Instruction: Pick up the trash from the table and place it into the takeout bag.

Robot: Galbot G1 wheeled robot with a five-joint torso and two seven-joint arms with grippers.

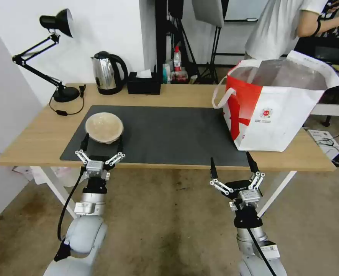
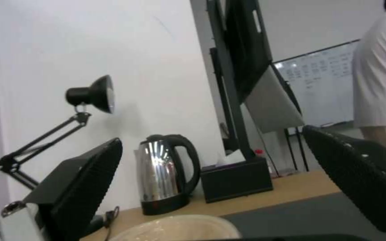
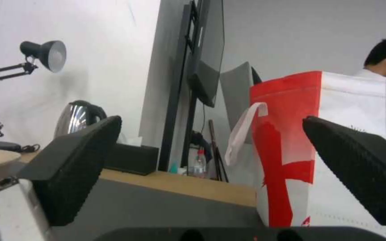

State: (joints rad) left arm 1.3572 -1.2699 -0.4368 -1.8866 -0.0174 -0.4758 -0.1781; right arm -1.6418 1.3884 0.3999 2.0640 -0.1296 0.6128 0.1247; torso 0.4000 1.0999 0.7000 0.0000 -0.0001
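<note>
A beige pulp bowl [image 1: 104, 127], the trash in view, sits upright on the left part of the dark grey mat [image 1: 169, 130] on the table [image 1: 35, 134]. My left gripper [image 1: 102, 142] is at the bowl's near side, open, with one black finger on each side of the bowl. In the left wrist view the bowl's rim [image 2: 179, 229] lies low between the fingers [image 2: 85, 180]. The takeout bag [image 1: 276, 111] stands open at the table's right end. My right gripper [image 1: 231, 165] hangs open and holds nothing at the table's front edge, just in front of the bag [image 3: 286, 140].
A steel kettle [image 1: 107, 73], a black tissue box [image 1: 143, 83] and a black desk lamp [image 1: 58, 57] stand along the table's back edge. The mat's middle between bowl and bag is bare. A white box [image 1: 324, 142] lies on the floor at the right.
</note>
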